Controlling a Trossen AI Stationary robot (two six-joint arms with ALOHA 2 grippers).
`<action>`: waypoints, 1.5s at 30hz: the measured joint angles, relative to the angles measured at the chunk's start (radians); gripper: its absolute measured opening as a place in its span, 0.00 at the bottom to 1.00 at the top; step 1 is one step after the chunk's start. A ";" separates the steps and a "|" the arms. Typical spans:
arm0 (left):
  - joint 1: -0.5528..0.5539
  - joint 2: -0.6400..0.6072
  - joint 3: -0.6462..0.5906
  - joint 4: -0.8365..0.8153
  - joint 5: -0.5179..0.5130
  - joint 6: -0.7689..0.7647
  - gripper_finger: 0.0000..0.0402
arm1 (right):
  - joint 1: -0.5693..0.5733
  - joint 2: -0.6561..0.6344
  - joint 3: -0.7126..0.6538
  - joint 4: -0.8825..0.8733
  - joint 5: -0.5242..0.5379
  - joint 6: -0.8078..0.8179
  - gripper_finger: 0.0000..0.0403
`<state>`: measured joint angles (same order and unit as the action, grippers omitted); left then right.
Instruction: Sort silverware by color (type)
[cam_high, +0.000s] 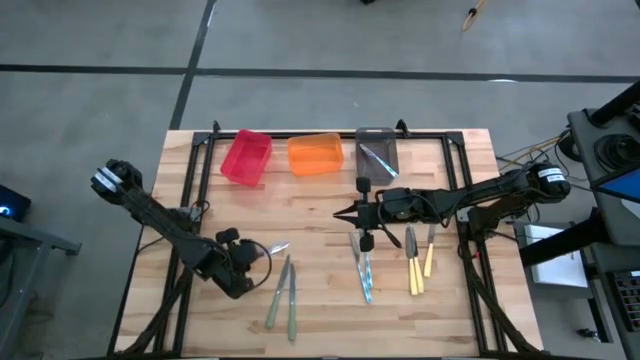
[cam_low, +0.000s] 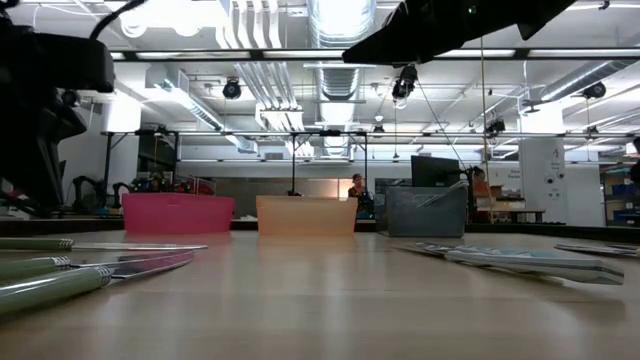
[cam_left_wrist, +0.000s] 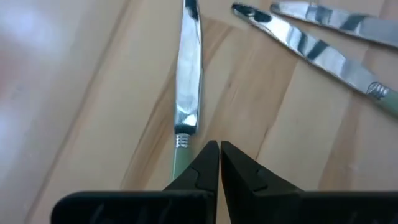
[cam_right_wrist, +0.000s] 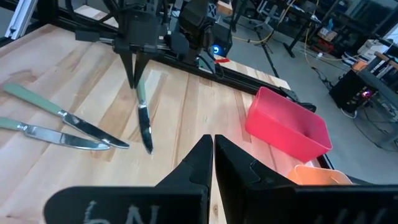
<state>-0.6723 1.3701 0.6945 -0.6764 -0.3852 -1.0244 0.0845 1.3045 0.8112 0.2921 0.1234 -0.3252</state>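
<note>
Wooden table (cam_high: 320, 215): three bins (cam_high: 316, 154), three green-handled knives (cam_high: 282, 297).

A pale wooden table (cam_high: 320, 205) with a black frame carries everything. Along its far edge sits the orange bin (cam_high: 315, 154), with the red bin (cam_high: 246, 157) just to its left and the grey bin (cam_high: 377, 152) just to its right. Nearer than the orange bin and leftward lie two green-handled knives (cam_high: 283, 292) side by side, and a third green-handled knife (cam_high: 268, 249) lies close beside them. Nearer and rightward of the orange bin lie light blue-handled pieces (cam_high: 364, 275), then pale yellow-handled pieces (cam_high: 418, 264) further right.
</note>
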 joint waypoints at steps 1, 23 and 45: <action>0.016 -0.002 0.000 0.000 0.022 0.013 0.00 | 0.000 0.000 0.000 0.001 0.000 0.000 0.02; 0.170 -0.207 -0.006 -0.203 0.272 0.391 0.00 | -0.031 0.241 0.152 0.042 -0.003 0.364 0.02; 0.170 -0.297 -0.142 -0.108 0.209 0.351 0.00 | -0.030 0.796 0.645 -0.153 -0.132 0.458 0.02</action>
<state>-0.5018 1.0729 0.5525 -0.7847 -0.1767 -0.6735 0.0544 2.1009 1.4559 0.1387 -0.0091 0.1330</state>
